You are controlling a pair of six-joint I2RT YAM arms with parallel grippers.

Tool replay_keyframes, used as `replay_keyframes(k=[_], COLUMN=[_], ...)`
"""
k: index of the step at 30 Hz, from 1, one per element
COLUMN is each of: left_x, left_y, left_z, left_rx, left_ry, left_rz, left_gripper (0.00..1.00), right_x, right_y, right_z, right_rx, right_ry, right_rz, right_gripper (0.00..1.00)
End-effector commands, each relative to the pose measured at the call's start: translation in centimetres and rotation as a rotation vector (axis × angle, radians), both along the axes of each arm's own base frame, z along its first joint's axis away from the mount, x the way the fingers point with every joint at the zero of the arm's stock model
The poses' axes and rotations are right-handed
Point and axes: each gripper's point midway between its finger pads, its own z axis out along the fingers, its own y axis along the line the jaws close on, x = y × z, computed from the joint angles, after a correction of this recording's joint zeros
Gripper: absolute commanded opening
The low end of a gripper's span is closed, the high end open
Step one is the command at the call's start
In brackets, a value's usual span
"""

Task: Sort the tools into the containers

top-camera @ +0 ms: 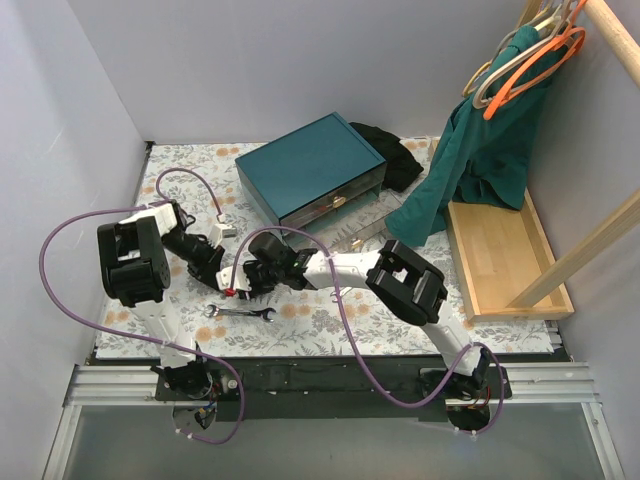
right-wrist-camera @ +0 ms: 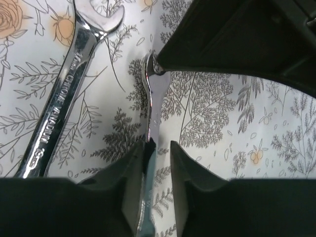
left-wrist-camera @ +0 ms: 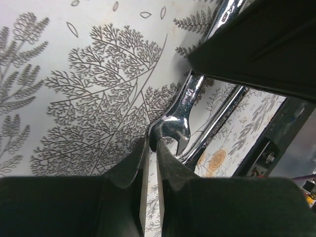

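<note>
right fingers (right-wrist-camera: 131, 192) beside "chrome vanadium" wrench (right-wrist-camera: 64, 94)

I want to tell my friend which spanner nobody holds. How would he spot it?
Start at the teal drawer box and come toward the left arm's base, past where the left gripper and right gripper meet. There a silver wrench lies flat on the floral cloth, untouched; the other wrench is on edge between the grippers.

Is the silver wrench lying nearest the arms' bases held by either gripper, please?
No, that wrench lies flat on the tablecloth by itself, apart from the left gripper and the right gripper.
</note>
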Motion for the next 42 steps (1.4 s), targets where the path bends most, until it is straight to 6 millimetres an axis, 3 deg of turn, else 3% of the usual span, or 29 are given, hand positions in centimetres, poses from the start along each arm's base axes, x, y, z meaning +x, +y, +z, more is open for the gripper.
replay_keyframes(k=[1,4,5,7,8,9,11,12,13,14,16,19,24,27,32,34,36,40,41,42], left_x=[-0.9,-0.8,-0.3,1.0,2.7,3.8,6.3,8.5,9.8,10.8,12.9,13.9,12.1,10.2,6.9,4.8,2.5,1.3,1.2,1.1], left_y=[0.1,0.1,0.2,0.4,0.8,0.9,1.2,1.6,1.9,2.2,2.7,3.8,3.2,2.3,1.8,1.5,1.1,0.9,0.9,0.6], left_z=[0.3,0.7,1.3,2.5,4.0,5.0,7.5,10.1,11.7,13.1,16.8,19.5,20.5,20.4,17.4,14.7,12.3,9.4,8.9,8.3], left_rx=[0.004,0.000,0.007,0.008,0.020,0.030,0.021,0.027,0.032,0.038,0.052,0.104,0.096,0.071,0.095,0.087,0.070,0.084,0.091,0.098], left_ry=[-0.004,-0.013,-0.034,-0.083,-0.150,-0.162,-0.244,-0.322,-0.374,-0.419,-0.554,-0.681,-0.664,-0.660,-0.638,-0.562,-0.514,-0.507,-0.510,-0.520], left_rz=[-0.010,0.003,0.020,0.047,0.065,0.128,0.182,0.235,0.267,0.300,0.355,0.393,0.392,0.338,0.188,0.104,0.008,-0.033,-0.036,-0.046], left_gripper=[0.00,0.07,0.17,0.26,0.38,0.43,0.47,0.52,0.54,0.55,0.56,0.57,0.58,0.58,0.60,0.59,0.59,0.58,0.58,0.58], right_x=[1.6,0.6,0.6,0.2,0.4,0.6,0.2,0.3,-0.1,-0.3,-1.5,-1.9,0.1,1.7,5.1,5.7,6.2,8.4,8.7,9.3], right_y=[0.8,0.6,0.9,0.7,0.6,0.6,0.0,0.1,-0.1,-0.4,-1.0,-1.9,-4.9,-8.4,-15.8,-17.8,-18.7,-19.3,-19.5,-19.5], right_z=[-1.0,-1.3,-0.5,0.2,1.7,2.8,5.3,7.0,8.1,10.7,13.0,17.7,23.9,23.8,18.6,16.3,14.1,11.1,10.6,10.2], right_rx=[-0.011,-0.039,-0.028,-0.041,-0.038,-0.030,-0.016,0.011,0.032,0.075,0.116,0.185,0.269,0.220,0.030,-0.046,-0.110,-0.220,-0.242,-0.249], right_ry=[-0.037,-0.020,-0.021,0.004,0.017,0.028,0.078,0.075,0.087,0.076,0.112,0.165,0.137,0.039,-0.154,-0.178,-0.217,-0.254,-0.269,-0.290], right_rz=[-0.055,0.001,0.010,0.032,0.029,0.026,0.056,0.070,0.094,0.109,0.163,0.173,0.117,0.099,0.088,0.089,0.108,0.096,0.095,0.081], right_gripper=[0.28,0.06,0.02,0.01,0.01,0.01,0.01,0.01,0.01,0.01,0.01,0.01,0.01,0.01,0.01,0.01,0.01,0.01,0.06,0.20])
